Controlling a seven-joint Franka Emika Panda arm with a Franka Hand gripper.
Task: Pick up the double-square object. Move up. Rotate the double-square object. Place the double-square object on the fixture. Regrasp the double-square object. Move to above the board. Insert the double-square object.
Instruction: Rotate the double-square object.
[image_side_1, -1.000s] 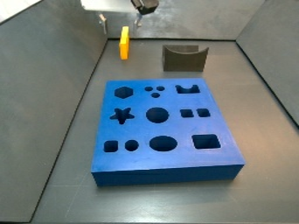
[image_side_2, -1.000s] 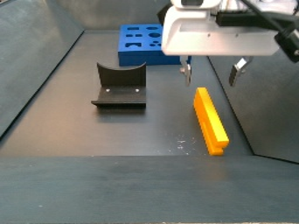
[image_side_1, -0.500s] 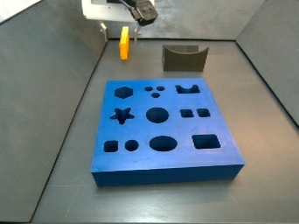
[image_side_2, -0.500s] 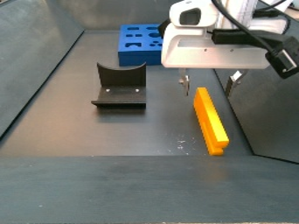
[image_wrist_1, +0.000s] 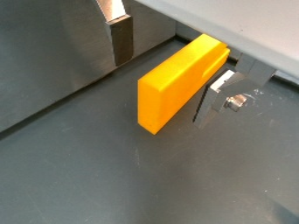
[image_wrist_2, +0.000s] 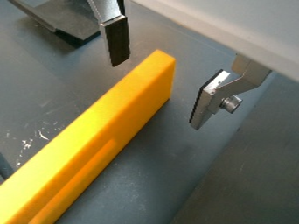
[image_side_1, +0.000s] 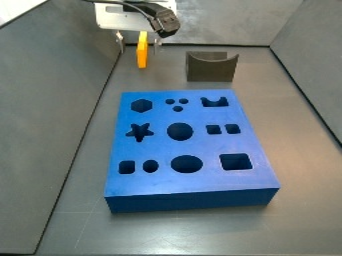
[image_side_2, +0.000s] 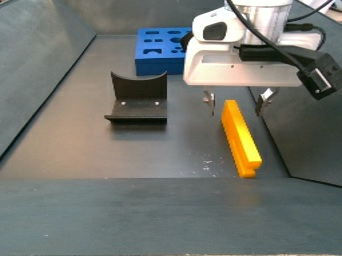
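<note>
Gripper (image_side_2: 237, 98) low over the floor, fingers (image_wrist_2: 115, 39) spread wide either side of the double-square object (image_side_2: 241, 137), not gripping it. The piece stands on its long narrow edge, apart from the fixture (image_side_2: 136, 98) and board (image_side_1: 190, 150).

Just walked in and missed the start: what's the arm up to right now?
The Franka arm's pincer is low over the far end of the double-square object, which stands on its long narrow edge on the floor. In a wrist view its fingers stand open on either side of the piece, not touching it, so nothing is grasped yet. The fixture and the board sit apart, untouched.
</note>
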